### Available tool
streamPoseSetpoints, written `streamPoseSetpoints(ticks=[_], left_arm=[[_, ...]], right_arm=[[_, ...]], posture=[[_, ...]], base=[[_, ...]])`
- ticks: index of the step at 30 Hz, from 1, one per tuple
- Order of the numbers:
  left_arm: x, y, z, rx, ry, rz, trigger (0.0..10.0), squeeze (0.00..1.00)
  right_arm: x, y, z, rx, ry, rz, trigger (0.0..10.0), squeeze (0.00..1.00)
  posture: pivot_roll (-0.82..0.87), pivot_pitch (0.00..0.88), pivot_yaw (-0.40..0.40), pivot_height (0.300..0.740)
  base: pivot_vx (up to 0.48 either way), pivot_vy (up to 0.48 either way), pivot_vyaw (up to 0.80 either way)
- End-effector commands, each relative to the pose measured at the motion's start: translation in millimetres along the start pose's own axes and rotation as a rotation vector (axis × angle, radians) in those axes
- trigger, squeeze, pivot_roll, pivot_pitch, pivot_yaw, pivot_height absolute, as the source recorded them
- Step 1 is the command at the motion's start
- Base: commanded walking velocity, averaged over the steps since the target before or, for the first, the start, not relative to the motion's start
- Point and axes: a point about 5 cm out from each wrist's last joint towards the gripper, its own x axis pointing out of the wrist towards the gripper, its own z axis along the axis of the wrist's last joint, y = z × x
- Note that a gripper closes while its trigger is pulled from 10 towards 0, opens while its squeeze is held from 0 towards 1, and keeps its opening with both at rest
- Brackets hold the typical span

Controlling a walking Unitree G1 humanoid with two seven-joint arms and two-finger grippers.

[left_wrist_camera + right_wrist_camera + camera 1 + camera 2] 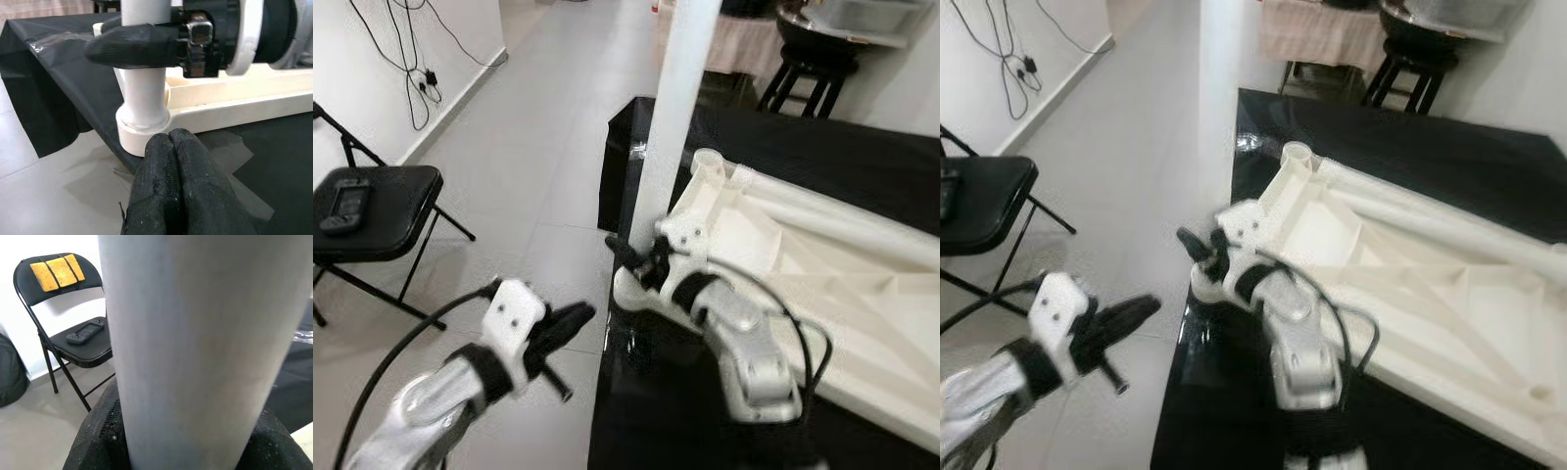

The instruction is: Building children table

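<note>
Upturned white table frame (822, 264) lies underside-up on the black tabletop (862, 147), one corner close to the near-left edge. White leg (677, 108) stands upright in the corner socket (143, 131) there, its long axis vertical and running out of the top of the head views.

Right claw (641, 262): clamped around the leg low down, just above the socket. The right wrist view has the pale leg between its black fingers (98, 440), pressed on both sides. The forearm reaches in from the near side over the tabletop, wrist turned inward toward the corner.

Left claw (570, 318): fingertips together, holding nothing. It hovers off the tabletop's edge over the floor, to the left of the leg and lower than the right claw's grip. Its wrist view looks straight at the socket base, near but apart.

Judgement: the leg is being seated. The seam at the socket looks closed, but the view is too soft to say it is fully home. The right arm is the nearer one; any push should follow the leg's vertical axis.

Folding chair (372, 211) well to the left.
</note>
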Motion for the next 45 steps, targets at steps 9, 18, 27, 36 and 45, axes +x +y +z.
streamPoseSetpoints(ticks=[9, 18, 27, 36, 45], left_arm=[[1.3, -1.9, -0.6, -0.006, -0.008, -0.015, 10.0, 0.0], [3.3, -3.4, -2.7, -0.001, 0.003, -0.013, 10.0, 0.0], [8.1, -0.8, -5.9, 0.028, 0.011, 0.045, 10.0, 0.0], [9.3, 5.2, -4.7, 0.056, 0.002, 0.103, 10.0, 0.0], [9.9, -0.2, -4.5, 0.045, -0.004, 0.057, 10.0, 0.0]], right_arm=[[-3.3, -10.7, -23.7, 0.07, 0.136, -0.071, 10.0, 1.0], [-34.1, 2.8, 14.8, 0.027, -0.053, 0.499, 10.0, 1.0], [-76.4, -53.0, 0.4, -0.26, 0.311, 0.702, 10.0, 0.0], [-69.0, -77.4, -4.3, -0.289, 0.349, 0.474, 10.0, 0.0], [-94.7, -78.1, -4.7, -0.243, 0.377, 0.573, 10.0, 0.0]], posture=[[0.08, 0.189, -0.136, 0.74], [0.07, 0.198, -0.135, 0.74], [0.05, 0.203, -0.14, 0.74], [0.05, 0.204, -0.144, 0.74], [0.04, 0.198, -0.136, 0.74]], base=[[0.0, 0.0, 0.0], [0.0, 0.0, 0.0], [0.0, 0.0, 0.0], [0.0, 0.0, 0.0], [0.0, -0.212, 0.0]])
